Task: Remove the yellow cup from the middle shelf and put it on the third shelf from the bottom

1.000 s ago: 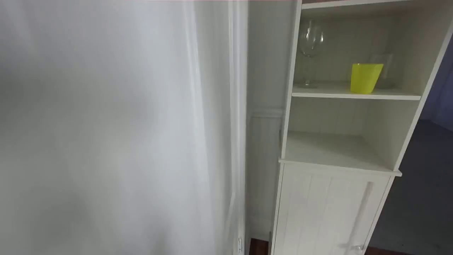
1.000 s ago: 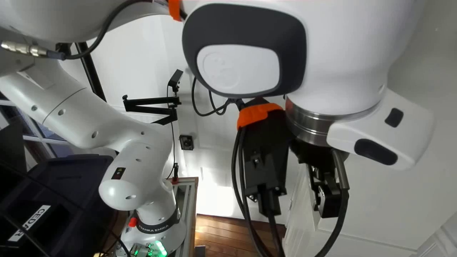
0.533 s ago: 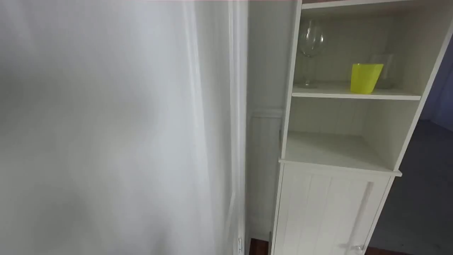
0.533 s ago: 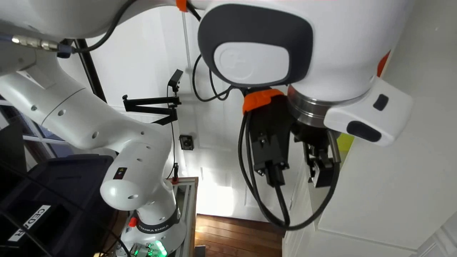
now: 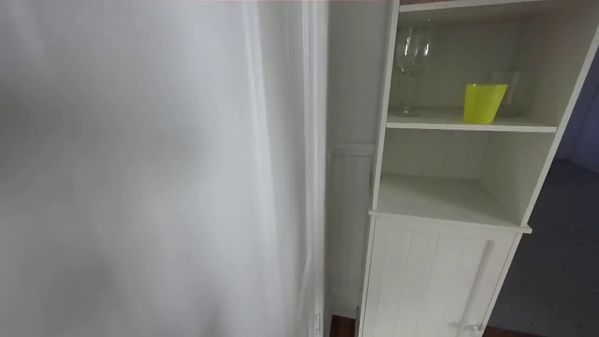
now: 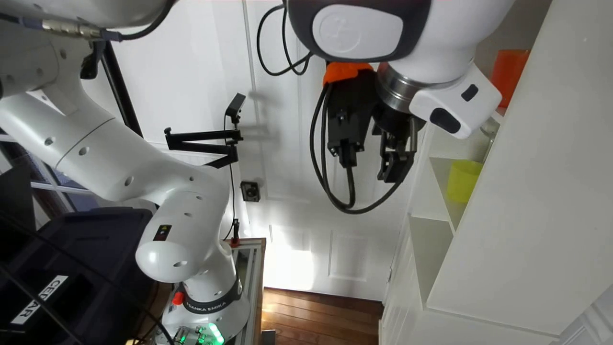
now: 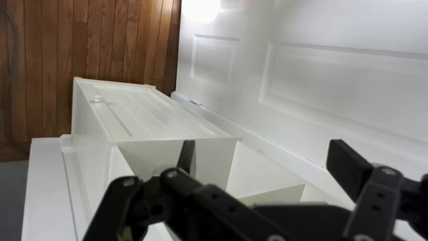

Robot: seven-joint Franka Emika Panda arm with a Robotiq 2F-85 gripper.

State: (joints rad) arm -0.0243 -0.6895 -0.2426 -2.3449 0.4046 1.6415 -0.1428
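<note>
Gripper (image 7: pixel 262 147) drawn up and away from the cabinet (image 6: pixel 522 230), yellow cup (image 6: pixel 462 181) laid bare

Over the last second the gripper has climbed in an exterior view and backed off the cabinet's front, uncovering the cup, which has not shifted. The fingers (image 7: pixel 347 164) stand wide apart in the wrist view, holding nothing.

The cup stands upright on the middle shelf (image 5: pixel 426 126), its base close to the front edge and nearer the right end than the left as an exterior view shows it. Behind it, toward the back right corner, is the squat glass (image 5: pixel 514 89); the wine glass (image 5: pixel 412 55) stands by the left end.

Thin, smooth plastic by its look, so expect little weight, some give in the wall, and a readiness to skid or topple if nudged. The likeliest hold is across the sides at mid-height, coming in level over the front edge; the flare toward the rim should help carry it on the lift. Too hard a squeeze may bow the wall, and fingertips reaching past could knock the squat glass, probably more fragile.
</note>
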